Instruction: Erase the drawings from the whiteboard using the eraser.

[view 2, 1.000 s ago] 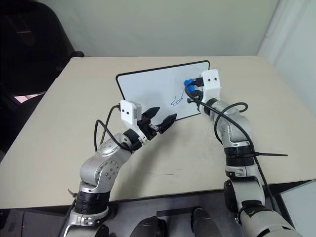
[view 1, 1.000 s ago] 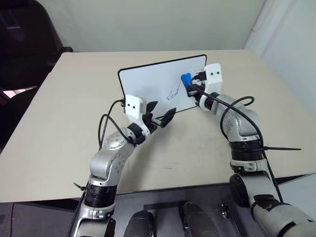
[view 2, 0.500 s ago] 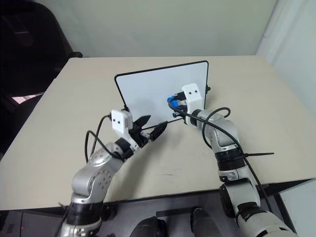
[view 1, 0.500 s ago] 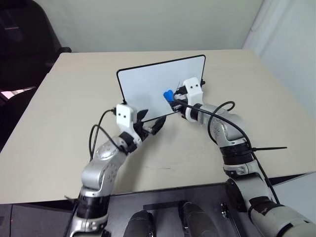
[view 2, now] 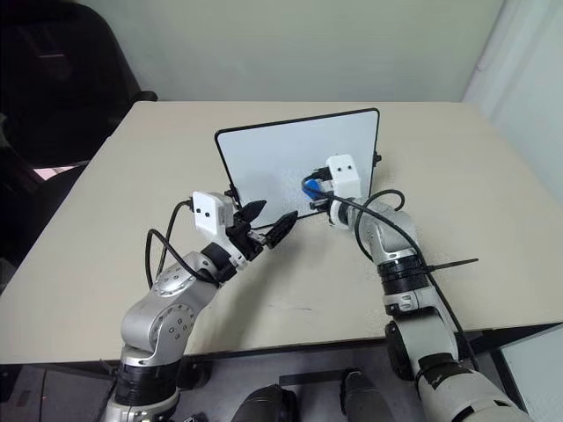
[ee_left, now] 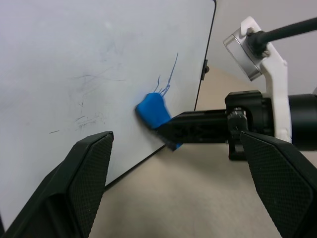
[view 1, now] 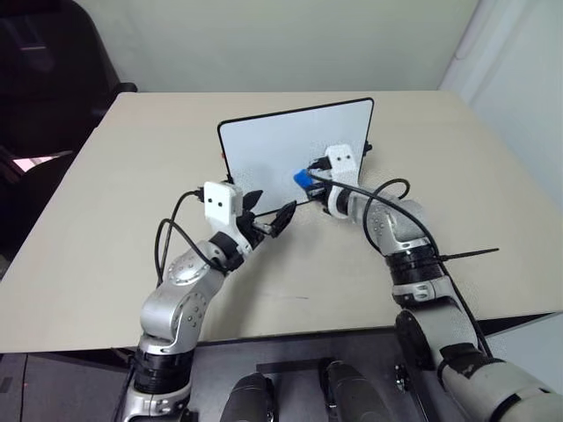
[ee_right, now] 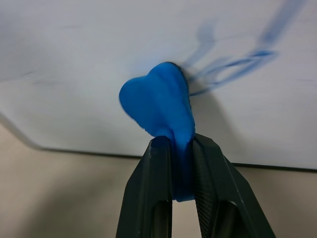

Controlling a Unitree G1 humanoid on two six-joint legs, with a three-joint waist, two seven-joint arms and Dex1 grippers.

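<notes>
Pinched between the right gripper's two black fingers, the eraser was pressed against the whiteboard, low on its face near the bottom edge. What remained of the drawings showed as thin blue strokes just beside the blue block. That board stood tilted on the beige table. Nearby, the left gripper hung with fingers spread, holding nothing.

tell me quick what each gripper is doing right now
Left gripper: open, holding nothing, near the whiteboard.
Right gripper: shut on the eraser, pressing it to the whiteboard by the drawings.
</notes>
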